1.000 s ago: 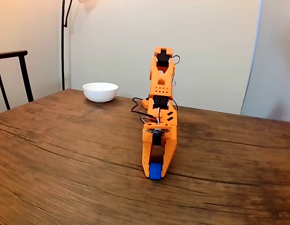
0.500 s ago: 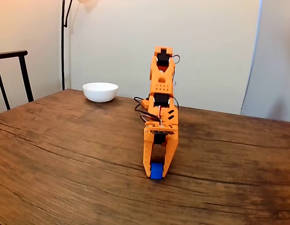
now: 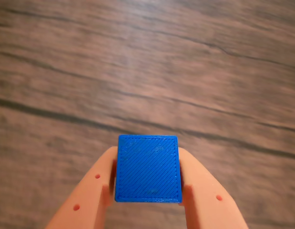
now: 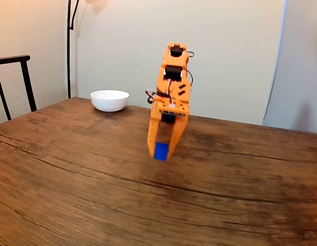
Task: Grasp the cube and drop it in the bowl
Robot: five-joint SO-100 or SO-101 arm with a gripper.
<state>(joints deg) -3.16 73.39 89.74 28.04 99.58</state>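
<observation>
Wrist view: I see the end effector (image 3: pixel 147 191) closed on the cube (image 3: pixel 147 168), its two orange fingers (image 3: pixel 97 191) pressing the left and right faces of the bright-blue block. The cube sits at 6 o'clock in this view, with blurred wood grain of the table (image 3: pixel 147 62) behind it.

Fixed view: I see the orange arm (image 4: pixel 171 87) holding the end effector (image 4: pixel 161 152) pointed downward, the cube (image 4: pixel 161 150) gripped at its tip and raised clear of the table (image 4: pixel 71 179). The white bowl (image 4: pixel 109 100) rests on the table at about 10 o'clock from the cube, well apart from it, near the far edge. A dark chair (image 4: pixel 12 84) stands at 9 o'clock.
</observation>
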